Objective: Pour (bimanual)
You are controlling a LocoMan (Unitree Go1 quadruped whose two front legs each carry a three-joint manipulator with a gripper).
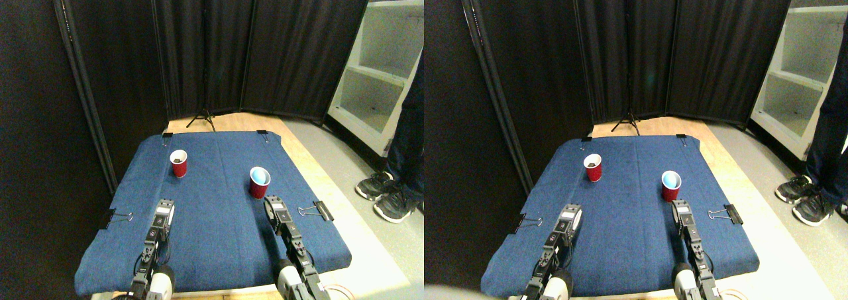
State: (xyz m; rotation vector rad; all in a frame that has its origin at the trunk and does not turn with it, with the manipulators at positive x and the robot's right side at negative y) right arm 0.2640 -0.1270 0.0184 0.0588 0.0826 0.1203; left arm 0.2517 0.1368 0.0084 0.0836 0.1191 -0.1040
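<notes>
Black folding screen panels (218, 48) close off the back and left of the space, with a small black tripod foot (201, 120) standing on the light wood floor (232, 122) at their base. To the right, a white shelving unit (381, 68) stands on grey flooring (351, 161), and a person's dark trouser legs and black sneakers (384, 194) show beside it. Lighting is even and indoor; the shelf surfaces read brightest.

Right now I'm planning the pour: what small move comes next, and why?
Probably ease the right gripper forward around the near cup: it sits just short of that cup, while the left gripper is well back from the far cup.
</notes>
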